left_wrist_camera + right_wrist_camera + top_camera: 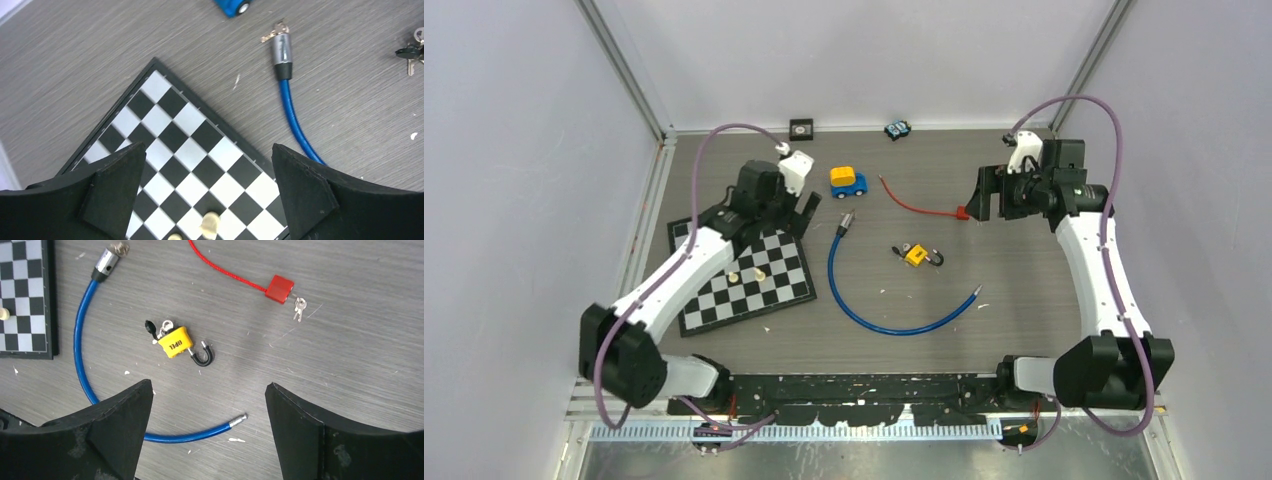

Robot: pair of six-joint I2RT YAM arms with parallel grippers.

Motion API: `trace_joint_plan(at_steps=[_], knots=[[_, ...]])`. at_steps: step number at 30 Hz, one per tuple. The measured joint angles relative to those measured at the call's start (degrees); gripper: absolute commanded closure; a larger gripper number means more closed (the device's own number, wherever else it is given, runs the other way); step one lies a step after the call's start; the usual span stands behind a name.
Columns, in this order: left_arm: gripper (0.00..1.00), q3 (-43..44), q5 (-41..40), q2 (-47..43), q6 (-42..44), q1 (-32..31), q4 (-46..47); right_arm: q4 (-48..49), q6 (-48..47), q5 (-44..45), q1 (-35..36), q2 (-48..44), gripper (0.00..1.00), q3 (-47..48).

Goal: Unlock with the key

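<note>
Top external: high above near edge, whole table (pixel 1024 300).
Left wrist: close over chessboard (pixel 185 145).
Right wrist: close over padlock (pixel 175 342).
Shared: blue cable (pixel 296 120).

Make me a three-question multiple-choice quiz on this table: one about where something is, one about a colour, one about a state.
1. Where does the yellow padlock lie?
A) on the chessboard
B) on the table, inside the bend of the blue cable
C) against the toy car

2. What colour is the thin cable that ends in a square lock?
A) red
B) green
C) white

3. How is the padlock's shackle?
A) clicked shut
B) taken off and lying apart
C) open

Answers:
1 B: the top view shows it on bare table within the blue arc.
2 A: cable and lock body are both red.
3 C: one end of the hook stands free of the body.
</note>
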Motion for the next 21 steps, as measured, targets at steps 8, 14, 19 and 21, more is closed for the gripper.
trace_joint_plan(at_steps=[8,14,19,21], knots=[[0.0,-5.57,-2.05,-17.46,0.35,3.54,-0.44,2.47,5.31,3.34,0.0,-8.24,0.01,-1.4],[0.0,-11.08,-3.21,-29.99,2.1,4.74,-2.14,5.53,9.86,5.97,0.0,-18.71,0.0,-7.58],[0.0,-15.58,-3.15,-37.16,2.93,6.08,-3.82,9.75,11.39,6.49,0.0,-26.6,0.0,-12.94],[0.0,-18.34,-2.91,-39.67,2.45,6.64,-3.67,10.71,11.93,6.16,-0.04,-28.2,0.0,-14.38]])
